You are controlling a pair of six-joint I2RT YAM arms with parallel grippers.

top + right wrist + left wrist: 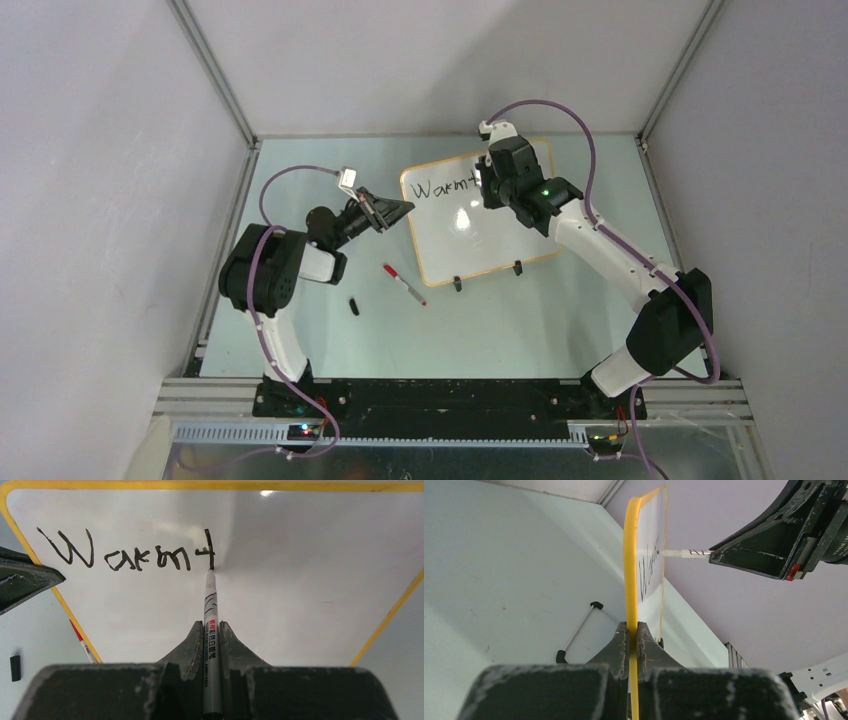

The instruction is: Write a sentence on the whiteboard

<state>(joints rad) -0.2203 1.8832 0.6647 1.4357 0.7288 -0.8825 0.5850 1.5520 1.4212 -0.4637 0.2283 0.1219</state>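
Note:
The whiteboard (470, 245) lies at the middle back of the table, white with a yellow frame. My left gripper (405, 207) is shut on its left edge; in the left wrist view the jaws (633, 627) pinch the yellow rim (630, 555) edge-on. The sentence (125, 552) reads "Warmt" in black along the top of the board (300, 580). My right gripper (212, 625) is shut on a grey marker (211, 605), whose tip touches the board at the foot of the last stroke. From above, the right gripper (487, 185) covers the end of the writing (440, 189).
A red-capped marker (404, 284) lies on the table left of the board's near corner, with a small black cap (354, 306) further left. Two black clip feet (457, 283) (518, 267) sit on the board's near edge. Metal rails and walls enclose the table.

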